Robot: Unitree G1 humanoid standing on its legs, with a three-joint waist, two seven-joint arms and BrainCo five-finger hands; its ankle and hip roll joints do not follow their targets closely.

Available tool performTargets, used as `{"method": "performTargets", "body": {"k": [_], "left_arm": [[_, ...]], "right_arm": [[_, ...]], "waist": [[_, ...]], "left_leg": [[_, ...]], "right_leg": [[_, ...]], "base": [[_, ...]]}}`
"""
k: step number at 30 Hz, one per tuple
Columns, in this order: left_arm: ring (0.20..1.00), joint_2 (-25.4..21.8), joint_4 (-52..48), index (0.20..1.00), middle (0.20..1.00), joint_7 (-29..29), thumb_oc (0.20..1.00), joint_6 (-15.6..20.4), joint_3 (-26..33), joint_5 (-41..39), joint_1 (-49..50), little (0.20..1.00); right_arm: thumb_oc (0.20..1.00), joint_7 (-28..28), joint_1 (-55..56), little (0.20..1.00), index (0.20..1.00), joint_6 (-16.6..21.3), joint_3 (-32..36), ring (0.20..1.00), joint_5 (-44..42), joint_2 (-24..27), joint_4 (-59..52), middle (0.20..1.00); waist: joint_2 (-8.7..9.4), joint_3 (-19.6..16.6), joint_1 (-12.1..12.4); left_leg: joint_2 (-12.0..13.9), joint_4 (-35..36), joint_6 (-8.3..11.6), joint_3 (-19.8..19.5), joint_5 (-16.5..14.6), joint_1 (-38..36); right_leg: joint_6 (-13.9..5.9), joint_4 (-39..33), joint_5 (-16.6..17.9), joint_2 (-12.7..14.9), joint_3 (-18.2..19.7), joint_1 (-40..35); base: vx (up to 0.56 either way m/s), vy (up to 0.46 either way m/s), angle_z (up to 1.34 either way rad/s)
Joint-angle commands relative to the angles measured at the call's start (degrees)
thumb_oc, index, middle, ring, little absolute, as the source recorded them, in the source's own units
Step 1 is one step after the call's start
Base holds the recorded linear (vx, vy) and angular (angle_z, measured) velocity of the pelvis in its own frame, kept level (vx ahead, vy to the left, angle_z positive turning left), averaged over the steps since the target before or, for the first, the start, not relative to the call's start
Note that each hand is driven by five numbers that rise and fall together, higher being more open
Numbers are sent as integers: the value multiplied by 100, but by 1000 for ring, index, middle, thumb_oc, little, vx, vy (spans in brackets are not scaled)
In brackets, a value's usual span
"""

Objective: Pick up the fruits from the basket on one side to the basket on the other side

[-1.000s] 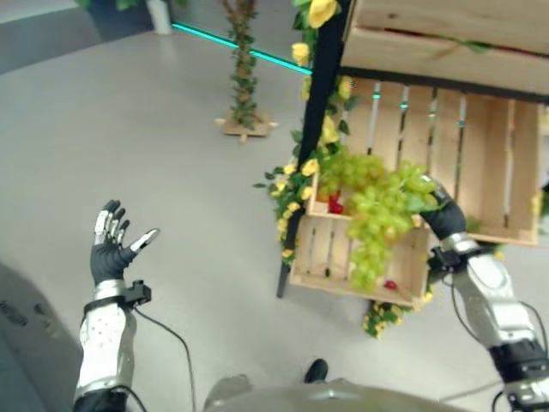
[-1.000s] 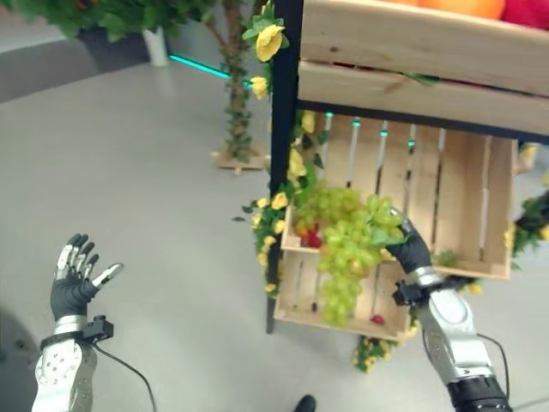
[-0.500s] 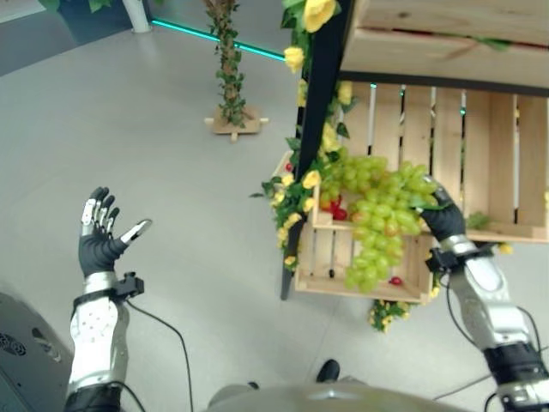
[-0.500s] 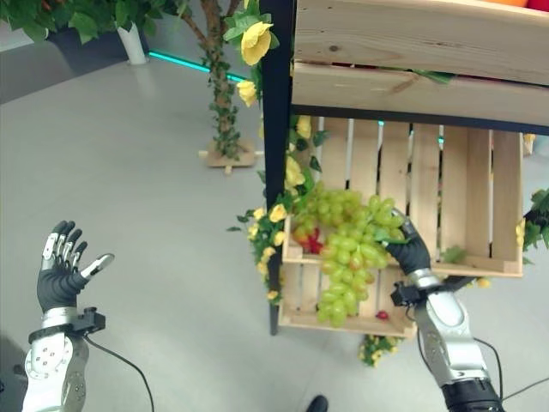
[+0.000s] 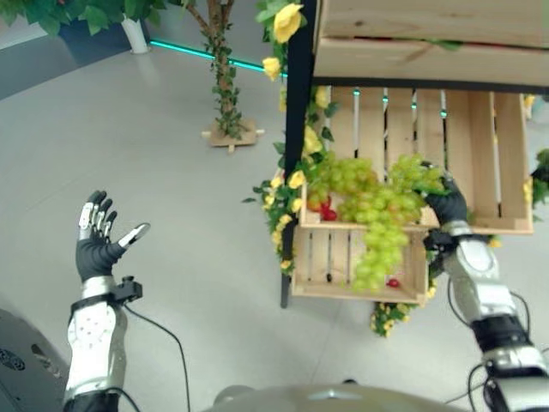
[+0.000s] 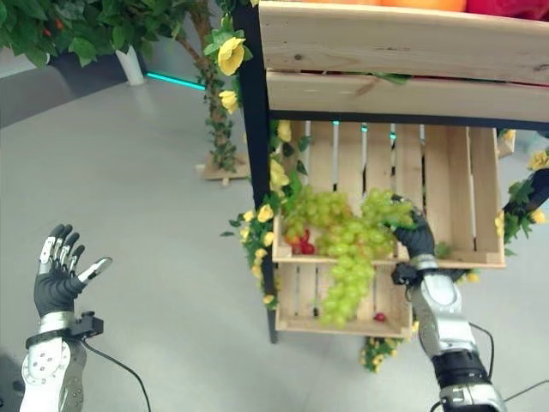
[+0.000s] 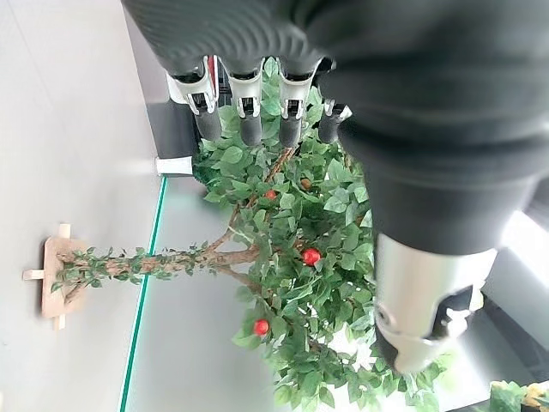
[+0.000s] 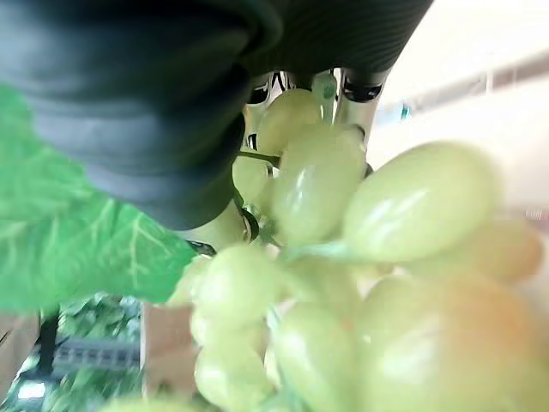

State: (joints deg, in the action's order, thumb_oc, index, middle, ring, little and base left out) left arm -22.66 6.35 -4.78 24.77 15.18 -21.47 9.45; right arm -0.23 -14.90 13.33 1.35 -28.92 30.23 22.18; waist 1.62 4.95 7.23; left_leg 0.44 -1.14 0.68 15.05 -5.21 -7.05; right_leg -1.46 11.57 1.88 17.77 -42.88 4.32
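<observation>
**Gripping a bunch of green grapes at the crate front**

Starting at the robot's left, the left hand (image 5: 101, 243) is raised over the grey floor (image 5: 171, 172), fingers straight and spread, thumb out to the side, nothing in it. Its wrist view looks past those fingertips at a leafy artificial tree (image 7: 283, 283) carrying small red fruits, set on a small wooden cross base.

Further along the floor stands a vine-wrapped pole on a wooden foot (image 5: 226, 77), well apart from the hand. Beside it comes the black upright post (image 5: 298, 129) of the fruit stand, trimmed with yellow flowers (image 5: 286, 21) and green leaves.

Right of the post sits a slatted wooden crate (image 5: 360, 257), tipped so its open side faces out. A pile of green grapes (image 5: 343, 176) rests inside it with a few red fruits (image 5: 328, 211) (small and round, kind unclear) tucked at the near left edge. Another red fruit lies in a second crate below.

The bunch of green grapes (image 5: 386, 227) hangs over the crate's front rim, its lower tip dangling down over the lower crate. The right hand (image 6: 418, 239) holds the upper right end of this bunch, fingers curled round the grapes; the right wrist view shows grapes (image 8: 343, 257) and a green leaf (image 8: 77, 249) pressed close against the fingers.

Behind stands a taller crate back of pale slats (image 5: 463, 146), and another wooden crate (image 6: 429, 51) sits on the shelf above.
</observation>
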Motion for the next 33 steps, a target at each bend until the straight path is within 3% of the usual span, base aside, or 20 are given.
{"method": "performTargets", "body": {"k": [1,19,33], "left_arm": [[1000,-353,-267,1000,1000,-107,1000,298,-72,8,-91,1000],[1000,-504,-83,1000,1000,-162,1000,247,-469,-134,-98,1000],[1000,-593,-54,1000,1000,-204,1000,233,-691,-191,-135,1000]], "right_arm": [[200,-334,-1008,200,200,345,-24,200,60,216,267,200],[200,-876,-3514,200,200,277,-772,200,-77,939,2152,200],[200,-1018,-4656,200,200,131,-1285,200,-121,1046,3311,200]], "waist": [[271,-280,191],[401,-329,390],[448,-361,479]], "left_leg": [[-253,-158,-85,-119,-373,220],[-165,-122,12,-158,-320,225],[-146,-60,60,-195,-249,224]], "right_leg": [[-709,-599,357,125,138,-268],[-702,-667,300,-56,130,-360],[-716,-782,339,-140,107,-438]], "base": [[39,-62,11],[9,-14,4],[0,-3,2]]}}
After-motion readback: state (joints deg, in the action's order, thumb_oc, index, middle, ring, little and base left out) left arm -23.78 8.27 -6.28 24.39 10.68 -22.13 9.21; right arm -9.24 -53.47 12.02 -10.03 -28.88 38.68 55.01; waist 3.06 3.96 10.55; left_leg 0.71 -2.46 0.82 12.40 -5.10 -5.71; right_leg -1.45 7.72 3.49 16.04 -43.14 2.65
